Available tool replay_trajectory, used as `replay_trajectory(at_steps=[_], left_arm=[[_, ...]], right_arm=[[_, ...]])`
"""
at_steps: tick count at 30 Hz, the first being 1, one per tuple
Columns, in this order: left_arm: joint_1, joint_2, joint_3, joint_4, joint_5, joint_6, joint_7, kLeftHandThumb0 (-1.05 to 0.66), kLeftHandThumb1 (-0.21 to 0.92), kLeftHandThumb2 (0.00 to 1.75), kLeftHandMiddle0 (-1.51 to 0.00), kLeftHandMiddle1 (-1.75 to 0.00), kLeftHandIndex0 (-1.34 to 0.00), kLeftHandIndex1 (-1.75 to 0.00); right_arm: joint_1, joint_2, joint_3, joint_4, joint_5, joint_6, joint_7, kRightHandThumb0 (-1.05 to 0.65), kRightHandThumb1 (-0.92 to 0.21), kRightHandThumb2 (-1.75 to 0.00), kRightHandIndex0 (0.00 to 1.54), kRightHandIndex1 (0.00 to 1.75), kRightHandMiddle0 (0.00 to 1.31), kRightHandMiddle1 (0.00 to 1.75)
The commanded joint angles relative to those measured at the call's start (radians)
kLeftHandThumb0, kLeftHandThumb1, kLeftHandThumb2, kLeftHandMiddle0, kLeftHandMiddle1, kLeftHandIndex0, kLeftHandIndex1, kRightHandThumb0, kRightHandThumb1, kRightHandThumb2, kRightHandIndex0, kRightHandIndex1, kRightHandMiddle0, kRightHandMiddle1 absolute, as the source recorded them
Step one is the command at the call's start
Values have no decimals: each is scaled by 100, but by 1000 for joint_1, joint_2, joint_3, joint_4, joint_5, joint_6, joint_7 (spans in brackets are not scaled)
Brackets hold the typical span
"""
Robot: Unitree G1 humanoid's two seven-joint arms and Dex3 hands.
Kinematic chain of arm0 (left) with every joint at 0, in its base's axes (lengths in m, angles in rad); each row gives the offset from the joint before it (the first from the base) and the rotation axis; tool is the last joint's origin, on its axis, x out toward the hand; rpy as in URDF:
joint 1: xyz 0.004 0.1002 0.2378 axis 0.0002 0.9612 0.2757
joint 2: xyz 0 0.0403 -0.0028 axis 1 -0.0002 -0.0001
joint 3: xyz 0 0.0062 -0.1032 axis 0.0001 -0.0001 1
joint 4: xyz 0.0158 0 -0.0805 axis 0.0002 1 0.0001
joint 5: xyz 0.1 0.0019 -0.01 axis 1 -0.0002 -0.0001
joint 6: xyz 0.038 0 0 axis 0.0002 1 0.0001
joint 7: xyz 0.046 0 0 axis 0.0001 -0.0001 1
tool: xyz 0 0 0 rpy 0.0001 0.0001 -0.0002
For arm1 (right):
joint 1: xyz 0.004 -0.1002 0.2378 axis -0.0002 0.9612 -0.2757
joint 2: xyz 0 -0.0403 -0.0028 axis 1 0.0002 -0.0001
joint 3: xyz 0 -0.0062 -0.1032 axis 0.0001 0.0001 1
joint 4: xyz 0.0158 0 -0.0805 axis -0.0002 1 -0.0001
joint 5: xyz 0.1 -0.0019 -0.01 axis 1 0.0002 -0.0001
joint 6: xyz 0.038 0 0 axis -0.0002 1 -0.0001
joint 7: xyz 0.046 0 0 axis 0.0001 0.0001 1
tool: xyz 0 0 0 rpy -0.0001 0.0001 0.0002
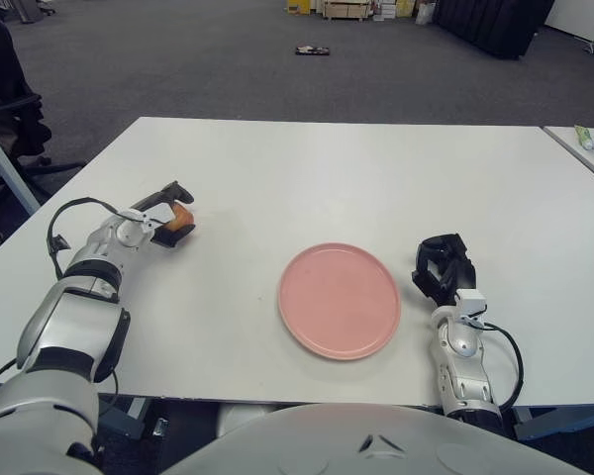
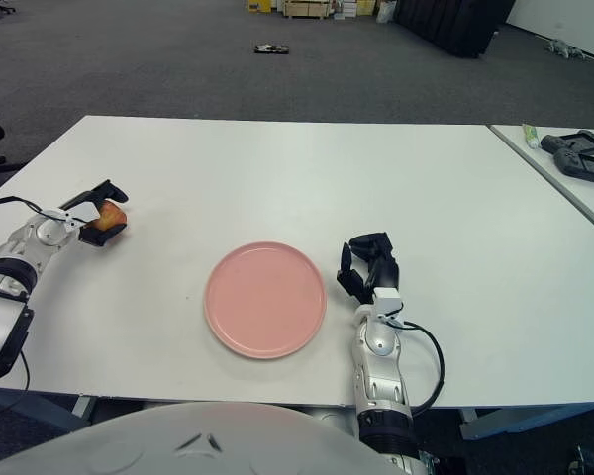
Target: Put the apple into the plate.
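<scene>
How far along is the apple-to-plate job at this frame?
Done: the left hand has its open fingers around the apple, out at the table's left side. In hand: the grasp; whether it is off the table yet I cannot tell. Left: bringing it across to the pink plate, which holds nothing, and releasing. The right hand shows idle just right of the plate.

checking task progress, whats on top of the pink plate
Nothing: the plate is bare. The apple is between the left hand's open fingers; the right hand shows beside the plate's right.
</scene>
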Motion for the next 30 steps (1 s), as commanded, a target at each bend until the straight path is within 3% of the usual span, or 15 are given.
replay_trajectory(at_steps=[1,7,13,23,30], left_arm=[[57,-31,26,15,-30,0,1,-67,45,99,0,-100,0,-91],[86,-52,90,18,-92,-28,48,-64,47,97,0,-80,0,-67],[102,-71,147,25,-147,-26,65,-63,47,97,0,-73,0,-59],[111,-76,160,22,-150,-34,87,-71,53,92,0,-82,0,-83],[104,-80,135,25,-117,10,142,-68,46,98,0,-100,0,-106]], right_arm=[[19,3,-4,27,1,36,-2,-37,-72,-81,55,133,31,175],[19,5,-7,25,5,36,-4,-37,-72,-81,55,133,31,175],[22,6,-9,20,10,32,-1,-37,-73,-80,54,132,31,175],[22,4,-10,24,4,24,-7,-37,-73,-79,55,131,30,175],[23,8,-11,20,-4,32,-19,-37,-72,-80,55,131,31,175]])
